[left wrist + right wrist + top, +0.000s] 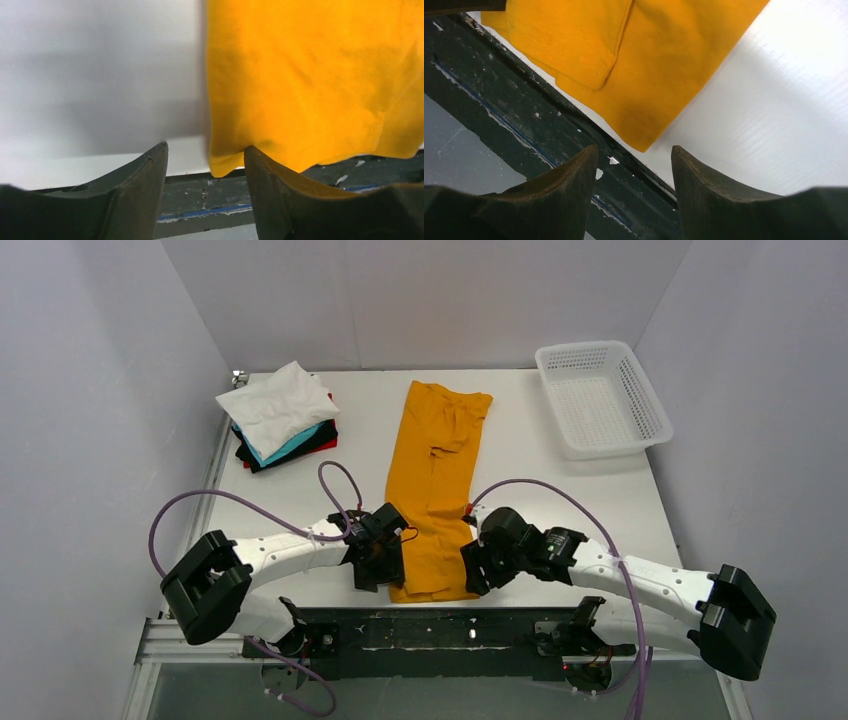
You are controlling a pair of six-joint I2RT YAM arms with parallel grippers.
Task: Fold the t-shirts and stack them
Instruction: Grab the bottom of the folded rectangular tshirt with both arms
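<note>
An orange-yellow t-shirt [435, 470], folded into a long strip, lies down the middle of the white table, its near end hanging slightly over the front edge. My left gripper [378, 565] is at the strip's near left corner. In the left wrist view its fingers [150, 170] stand apart, and the shirt's [310, 75] corner dips down against the right finger's tip. My right gripper [478, 565] is at the near right corner. It is open too, and the shirt's [649, 75] corner sits just ahead of its fingertips [584, 165], untouched. Folded t-shirts [280, 420] are stacked at the back left, white on top.
A white mesh basket [600, 400] stands at the back right corner. The dark metal rail [430, 625] of the frame runs under the table's front edge, right below both grippers. White walls close in the table on three sides.
</note>
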